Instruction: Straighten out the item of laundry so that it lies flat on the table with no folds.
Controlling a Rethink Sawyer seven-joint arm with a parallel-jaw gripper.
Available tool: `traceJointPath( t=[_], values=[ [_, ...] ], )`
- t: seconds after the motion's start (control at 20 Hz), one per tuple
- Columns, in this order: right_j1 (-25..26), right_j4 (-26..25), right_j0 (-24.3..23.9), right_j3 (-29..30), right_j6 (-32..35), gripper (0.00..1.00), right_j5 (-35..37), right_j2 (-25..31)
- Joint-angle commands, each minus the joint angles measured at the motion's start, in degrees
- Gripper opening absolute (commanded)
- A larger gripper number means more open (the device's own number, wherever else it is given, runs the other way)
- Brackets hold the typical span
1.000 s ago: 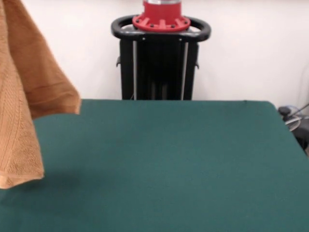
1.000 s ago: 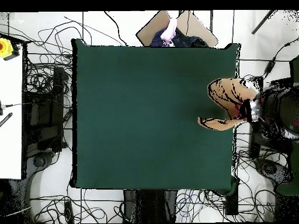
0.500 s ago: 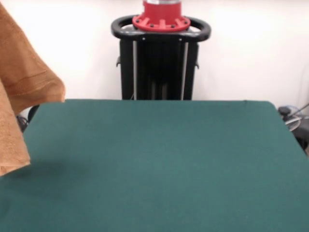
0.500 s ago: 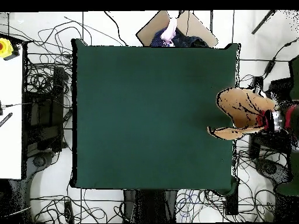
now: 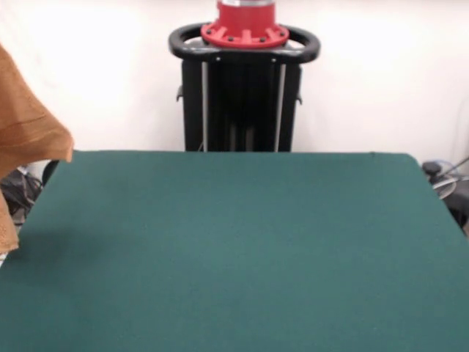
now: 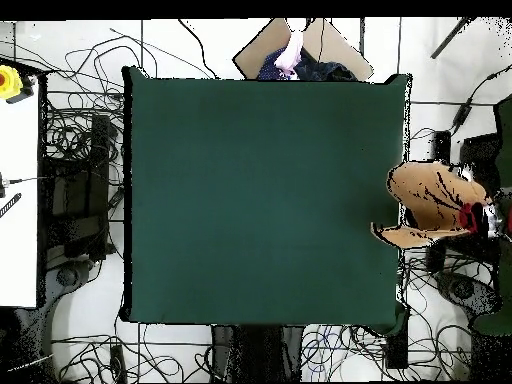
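The orange-tan towel (image 5: 29, 132) hangs in the air, bunched and folded, at the left edge of the front view. In the overhead view the towel (image 6: 430, 200) hangs past the table's right edge, with only a lower corner and the left end of the upper fold over the felt. The gripper (image 6: 472, 216) shows as a red and black part at the towel's right end, off the table, and the towel hangs from it. It is only partly hidden by the cloth. The dark green table (image 5: 242, 242) is bare, also in the overhead view (image 6: 260, 190).
The robot's black pedestal with a red base (image 5: 244, 81) stands at the far side. Cables (image 6: 85, 170) cover the floor around the table. A white bench with a yellow and red button (image 6: 14, 80) stands at the left. A brown board (image 6: 268, 48) lies beyond the top edge.
The gripper has carried the hanging towel outward, further right in the overhead view and further left in the front view. It now hangs almost wholly off the table.
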Motion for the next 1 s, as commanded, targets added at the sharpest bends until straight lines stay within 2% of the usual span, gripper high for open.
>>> traceJointPath(
  t=[0.05,0.4,0.8,1.0],
  values=[
    [2.7,-3.7,-0.2,3.0,-10.2,0.00,-2.9,3.8],
    [2.9,-4.2,-1.2,4.1,-9.4,0.00,-4.9,4.0],
    [1.9,-3.2,-2.8,10.0,-7.6,0.00,-9.7,3.3],
    [3.5,-3.8,-2.7,8.9,-6.8,0.00,-11.0,3.3]
  ],
)
